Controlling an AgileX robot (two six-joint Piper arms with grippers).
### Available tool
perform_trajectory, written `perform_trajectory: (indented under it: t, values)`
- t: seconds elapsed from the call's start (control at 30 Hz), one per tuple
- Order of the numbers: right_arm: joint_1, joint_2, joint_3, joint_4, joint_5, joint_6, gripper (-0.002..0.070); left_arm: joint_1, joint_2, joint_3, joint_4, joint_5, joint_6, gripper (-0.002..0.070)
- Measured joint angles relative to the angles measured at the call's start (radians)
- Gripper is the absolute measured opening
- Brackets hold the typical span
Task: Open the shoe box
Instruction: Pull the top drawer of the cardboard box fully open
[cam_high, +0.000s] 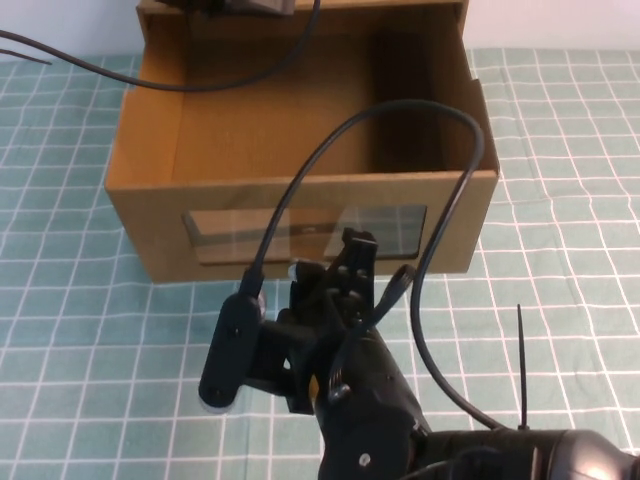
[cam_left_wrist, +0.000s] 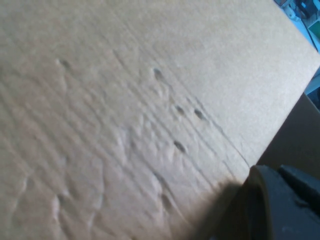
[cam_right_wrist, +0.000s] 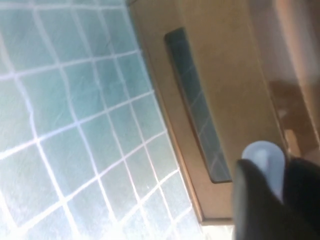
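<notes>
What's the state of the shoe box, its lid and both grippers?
Shoe box: open, nothing seen inside.
Lid: raised, at the far side.
Left gripper: at the lid, far side of the box.
Right gripper: near side, by the box's windowed front wall.

- The shoe box (cam_high: 150, 210) was cut at its far side by the high view's top edge.
- The left gripper (cam_high: 240, 6), up there, was mostly cropped.
- The right gripper (cam_high: 352, 250), at the box front, looked blurred.

A teal tablecloth (cam_high: 560, 150) with a white grid lies creased and brightly lit — beyond it, a plain pale backdrop (cam_high: 560, 22).
</notes>
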Motion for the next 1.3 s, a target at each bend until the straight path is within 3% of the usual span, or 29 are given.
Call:
perform_trajectory:
  t: [0.13,0.27,0.37,0.6,0.7,0.77,0.9,1.0,1.17,1.3]
  values:
    - [0.002,-0.005,0.0,-0.014,0.009,0.069,0.0307,0.0,0.002,0.0,0.0,0.0,0.008,-0.0005]
    - [0.019,-0.042,0.002,-0.018,-0.03,0.086,0.0443,0.0,-0.002,0.0,-0.002,0.0,0.008,-0.0005]
    - [0.038,-0.095,0.003,-0.025,-0.121,0.087,0.0487,0.0,-0.016,0.002,-0.002,-0.016,0.008,-0.0005]
    - [0.074,-0.271,0.003,-0.025,-0.413,0.089,0.0501,0.006,-0.114,0.01,0.012,-0.116,0.014,-0.0005]
    - [0.077,-0.362,0.005,-0.022,-0.437,0.096,0.0471,0.013,-0.2,0.01,0.012,-0.137,0.014,-0.0005]
    - [0.077,-0.42,0.007,-0.019,-0.432,0.1,0.0405,0.021,-0.266,0.01,0.015,-0.139,0.014,-0.0005]
    - [0.077,-0.556,0.007,-0.013,-0.416,0.1,0.0141,0.04,-0.395,0.01,0.098,-0.122,-0.006,-0.0005]
    - [0.077,-0.672,0.007,-0.003,-0.38,0.04,0.0034,0.044,-0.49,0.01,0.187,-0.097,-0.034,-0.0005]
    - [0.077,-0.841,0.007,0.012,-0.225,-0.243,-0.0006,0.044,-0.659,0.01,0.311,-0.064,-0.094,-0.0005]
    - [0.077,-0.978,0.007,0.139,-0.102,-0.336,-0.001,0.044,-0.803,0.037,0.362,-0.039,-0.116,-0.0005]
